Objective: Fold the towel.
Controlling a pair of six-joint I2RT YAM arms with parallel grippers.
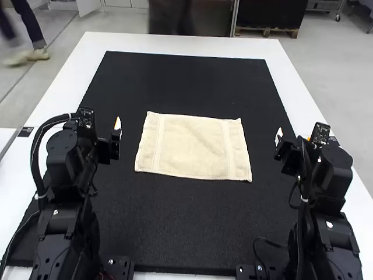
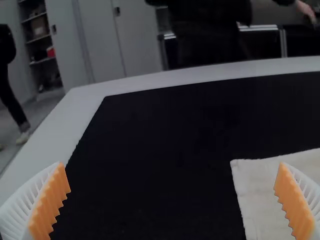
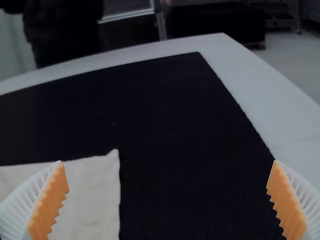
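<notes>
While it lies spread flat, the cream towel (image 1: 192, 147) sits mid-mat between two spread claws.
Its surface is smooth, a stripe running near each short end, with the black mat (image 1: 186, 81) all around; the left gripper (image 1: 106, 139) and right gripper (image 1: 291, 141) stand apart from it on either side, fingers wide and holding nothing, and the white table (image 1: 175, 43) borders the mat.

black mat (image 1: 186, 84); white table (image 1: 186, 45) beneath it
</notes>
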